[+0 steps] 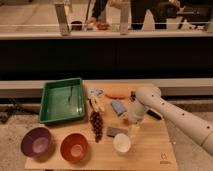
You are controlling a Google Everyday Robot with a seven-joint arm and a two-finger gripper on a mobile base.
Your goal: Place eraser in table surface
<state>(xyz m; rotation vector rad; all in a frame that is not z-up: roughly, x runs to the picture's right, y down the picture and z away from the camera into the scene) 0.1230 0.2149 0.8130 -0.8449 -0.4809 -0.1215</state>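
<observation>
One camera looks steeply down from the near side, at moderate range, taking in the whole table surface [150, 150]; the gripper [133, 129] hangs just right of centre, the green tray [48, 102] well to its left.

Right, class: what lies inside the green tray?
One thin dark stick lies on the tray floor; what it is cannot be told. The near wall hides a strip of floor. The pincer hangs over the table, beside the cup.
</observation>
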